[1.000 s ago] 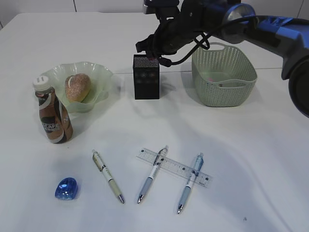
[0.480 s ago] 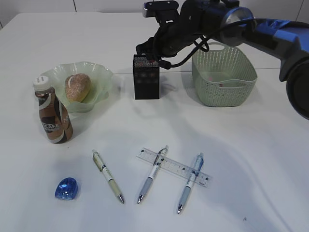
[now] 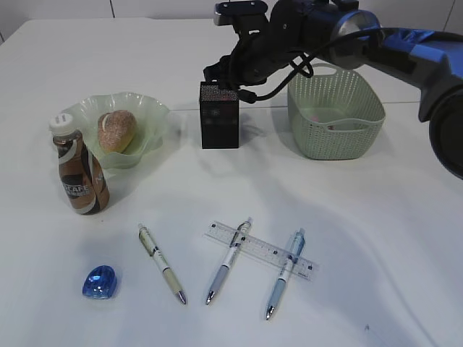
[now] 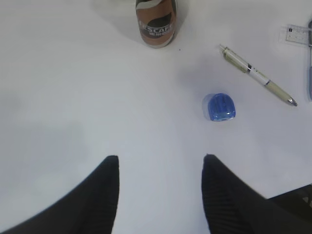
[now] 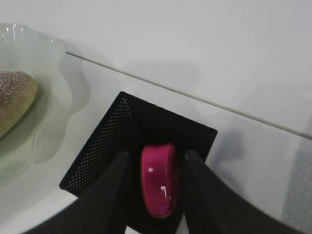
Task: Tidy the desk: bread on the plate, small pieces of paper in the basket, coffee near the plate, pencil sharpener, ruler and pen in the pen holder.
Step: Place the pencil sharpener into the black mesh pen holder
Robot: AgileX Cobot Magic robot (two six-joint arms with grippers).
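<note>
My right gripper (image 3: 230, 81) hovers right over the black mesh pen holder (image 3: 219, 123). In the right wrist view its fingers (image 5: 155, 161) stand slightly apart on either side of a magenta pencil sharpener (image 5: 158, 180), which sits in the holder's mouth (image 5: 122, 141) with dark gaps on both sides. A blue sharpener (image 3: 99, 282), three pens (image 3: 162, 263) (image 3: 228, 262) (image 3: 284, 273) and a clear ruler (image 3: 262, 250) lie at the front. My left gripper (image 4: 160, 163) is open and empty above bare table, short of the blue sharpener (image 4: 221, 107).
The bread (image 3: 116, 130) lies on the green glass plate (image 3: 155, 108), with the coffee bottle (image 3: 79, 177) standing just in front. The green basket (image 3: 334, 112) stands right of the holder with small scraps inside. The left wrist view shows the bottle (image 4: 156, 22) and one pen (image 4: 257, 75).
My right gripper has stayed above the pen holder's top. Everything on the table has stayed in place.
</note>
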